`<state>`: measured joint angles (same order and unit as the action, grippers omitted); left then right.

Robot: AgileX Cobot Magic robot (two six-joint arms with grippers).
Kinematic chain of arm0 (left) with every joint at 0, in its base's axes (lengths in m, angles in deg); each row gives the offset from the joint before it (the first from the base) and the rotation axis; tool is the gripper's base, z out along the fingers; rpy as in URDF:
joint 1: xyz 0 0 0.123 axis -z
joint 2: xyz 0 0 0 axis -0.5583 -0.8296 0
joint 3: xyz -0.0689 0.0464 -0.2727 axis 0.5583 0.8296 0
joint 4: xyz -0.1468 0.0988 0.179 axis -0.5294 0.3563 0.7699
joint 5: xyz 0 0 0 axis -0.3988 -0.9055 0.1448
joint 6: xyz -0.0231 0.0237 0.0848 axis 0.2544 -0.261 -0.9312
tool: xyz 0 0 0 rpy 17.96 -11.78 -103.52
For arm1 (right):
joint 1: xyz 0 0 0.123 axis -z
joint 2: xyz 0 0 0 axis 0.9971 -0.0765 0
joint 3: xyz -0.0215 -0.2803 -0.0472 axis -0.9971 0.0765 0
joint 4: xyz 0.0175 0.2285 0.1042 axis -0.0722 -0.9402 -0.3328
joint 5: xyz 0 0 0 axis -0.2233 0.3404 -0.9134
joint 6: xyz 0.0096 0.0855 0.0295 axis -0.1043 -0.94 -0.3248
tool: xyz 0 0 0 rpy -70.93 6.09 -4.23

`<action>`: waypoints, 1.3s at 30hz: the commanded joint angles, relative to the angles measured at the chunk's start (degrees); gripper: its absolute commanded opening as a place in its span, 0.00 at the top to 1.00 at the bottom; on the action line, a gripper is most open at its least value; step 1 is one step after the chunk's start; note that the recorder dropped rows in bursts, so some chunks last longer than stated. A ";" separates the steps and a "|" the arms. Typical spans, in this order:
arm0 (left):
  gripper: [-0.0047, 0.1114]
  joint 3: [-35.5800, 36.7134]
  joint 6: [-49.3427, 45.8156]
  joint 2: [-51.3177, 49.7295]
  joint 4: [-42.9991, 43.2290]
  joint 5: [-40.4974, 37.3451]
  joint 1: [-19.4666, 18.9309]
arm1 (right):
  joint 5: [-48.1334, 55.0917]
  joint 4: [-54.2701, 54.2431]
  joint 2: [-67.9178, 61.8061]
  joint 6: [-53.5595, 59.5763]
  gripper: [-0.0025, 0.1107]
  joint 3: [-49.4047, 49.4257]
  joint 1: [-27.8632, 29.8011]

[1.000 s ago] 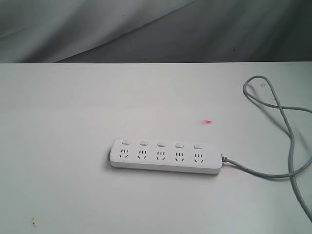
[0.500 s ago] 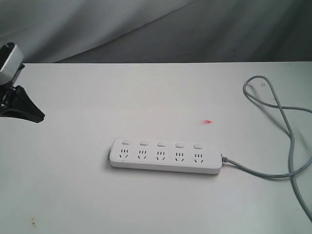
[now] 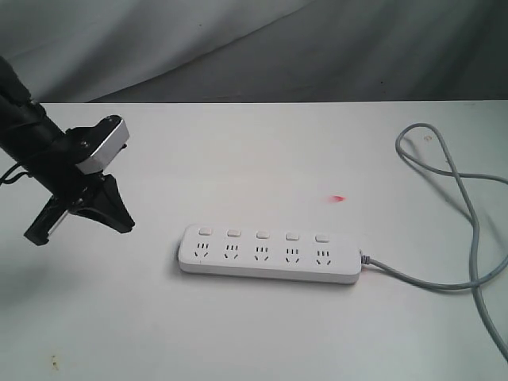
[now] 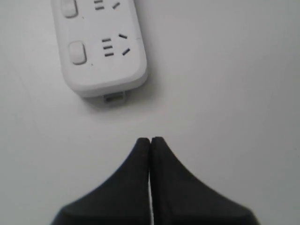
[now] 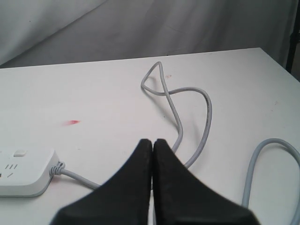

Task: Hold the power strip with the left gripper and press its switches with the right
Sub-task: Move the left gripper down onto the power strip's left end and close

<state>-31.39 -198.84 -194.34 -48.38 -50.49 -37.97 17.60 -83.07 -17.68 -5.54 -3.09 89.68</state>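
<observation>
The white power strip (image 3: 270, 255) lies flat on the table, its five switches (image 3: 262, 235) in a row above the sockets and its grey cord (image 3: 468, 262) leaving the right end. My left gripper (image 3: 125, 225) hangs left of the strip, shut and empty, apart from it. In the left wrist view its tips (image 4: 150, 139) point at the strip's rounded end (image 4: 101, 70), with a switch (image 4: 77, 52) showing there. My right gripper (image 5: 153, 140) is shut on nothing above the cord (image 5: 178, 122), right of the strip's cord end (image 5: 23, 178). It is outside the exterior view.
The cord loops over the table's right side (image 3: 432, 151) and runs off the front right. A small red mark (image 3: 338, 198) sits on the white table (image 3: 238, 159) behind the strip. Grey cloth (image 3: 238, 48) hangs beyond the table's far edge.
My left arm has come in from the left edge and moved right and down toward the strip's left end. The strip and cord have not moved.
</observation>
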 commanded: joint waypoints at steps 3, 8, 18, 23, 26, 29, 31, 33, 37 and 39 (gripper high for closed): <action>0.82 -0.41 -0.45 -1.46 -3.52 0.07 0.64 | -0.40 -0.18 0.36 -0.13 0.98 0.21 -0.07; 0.48 -0.41 -0.45 -2.98 -2.46 -0.32 0.78 | -0.40 -0.18 0.36 -0.13 0.98 0.21 -0.07; 0.25 -0.41 -0.45 -5.48 -3.26 7.14 4.47 | -0.40 -0.18 0.36 -0.13 0.98 0.21 -0.07; 0.25 -0.41 -0.45 -7.30 -3.07 10.39 7.10 | -0.40 -0.18 0.36 -0.13 0.98 0.21 -0.07; 0.25 -0.41 -0.45 -7.43 -3.32 13.42 7.99 | -0.40 -0.18 0.36 -0.13 0.98 0.21 -0.07; 0.25 -0.41 -0.45 -7.43 -5.00 15.99 8.09 | -0.40 -0.18 0.36 -0.13 0.98 0.21 -0.07; 0.25 -0.41 -0.45 -7.43 -5.20 16.15 8.09 | -0.40 -0.18 0.36 -0.13 0.98 0.21 -0.07; 0.25 -0.41 -0.45 -7.65 -5.20 15.29 8.21 | -0.40 -0.18 0.36 -0.13 0.98 0.21 -0.07; 0.25 -0.41 -0.45 -8.38 -5.08 15.40 9.31 | -0.40 -0.18 0.36 -0.13 0.98 0.21 -0.07; 0.25 -0.41 -0.45 -8.51 -5.37 15.28 9.66 | -0.40 -0.18 0.36 -0.13 0.98 0.21 -0.07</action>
<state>-31.52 -198.97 -202.76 -52.80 -35.00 -29.11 17.60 -83.07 -17.68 -5.54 -3.09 89.68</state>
